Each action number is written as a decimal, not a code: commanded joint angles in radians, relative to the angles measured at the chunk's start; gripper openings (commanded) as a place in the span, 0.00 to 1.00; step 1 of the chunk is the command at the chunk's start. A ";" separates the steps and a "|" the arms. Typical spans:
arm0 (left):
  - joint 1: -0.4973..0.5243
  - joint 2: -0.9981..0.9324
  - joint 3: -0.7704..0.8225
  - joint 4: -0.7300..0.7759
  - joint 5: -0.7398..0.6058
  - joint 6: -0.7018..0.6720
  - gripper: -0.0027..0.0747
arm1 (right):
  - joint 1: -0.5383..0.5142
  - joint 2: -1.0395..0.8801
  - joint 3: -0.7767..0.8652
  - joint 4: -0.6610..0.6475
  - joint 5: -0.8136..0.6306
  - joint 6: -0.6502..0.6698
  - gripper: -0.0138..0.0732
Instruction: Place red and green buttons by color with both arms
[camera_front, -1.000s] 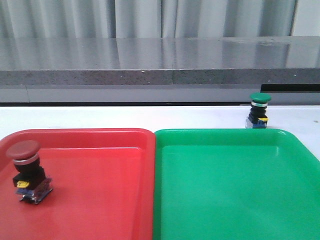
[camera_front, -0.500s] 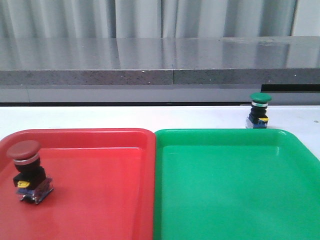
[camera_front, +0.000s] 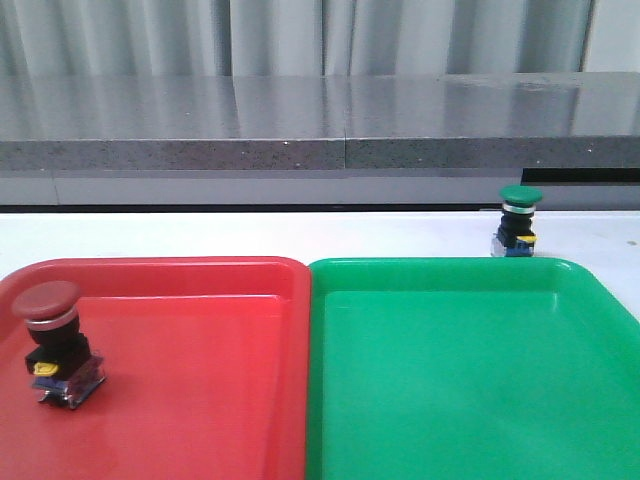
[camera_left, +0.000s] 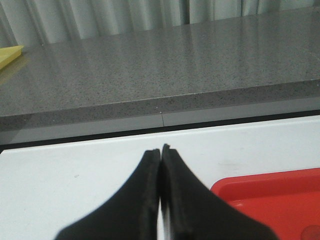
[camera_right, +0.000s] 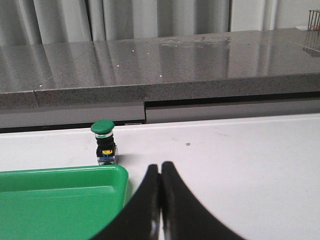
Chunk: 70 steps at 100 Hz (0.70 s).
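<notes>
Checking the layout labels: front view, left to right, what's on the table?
Dark red mushroom-head push button standing in the red plastic tray → green plastic tray → dark green mushroom-head push button on the white table, just behind the green tray's far right edge.

Red button (camera_front: 55, 340) upright in red tray (camera_front: 200, 400); green button (camera_front: 517, 221) upright on table beyond green tray (camera_front: 460, 400).

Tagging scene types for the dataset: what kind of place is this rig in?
Likely a lab or test bench, not a home. A plain white tabletop holds a red plastic tray and a green plastic tray, staged for sorting. Behind runs a grey speckled stone-look counter against grey curtains.
</notes>
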<state>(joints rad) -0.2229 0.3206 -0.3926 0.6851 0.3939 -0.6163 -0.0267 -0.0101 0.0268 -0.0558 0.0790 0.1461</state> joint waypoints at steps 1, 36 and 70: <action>0.022 -0.008 -0.005 -0.056 -0.096 0.068 0.01 | -0.007 -0.023 -0.019 -0.013 -0.087 -0.006 0.09; 0.135 -0.176 0.182 -0.311 -0.200 0.217 0.01 | -0.007 -0.023 -0.019 -0.013 -0.087 -0.006 0.09; 0.194 -0.302 0.380 -0.508 -0.371 0.369 0.01 | -0.007 -0.023 -0.019 -0.013 -0.087 -0.006 0.09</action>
<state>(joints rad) -0.0306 0.0443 -0.0232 0.2115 0.1405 -0.2554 -0.0267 -0.0101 0.0268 -0.0558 0.0790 0.1461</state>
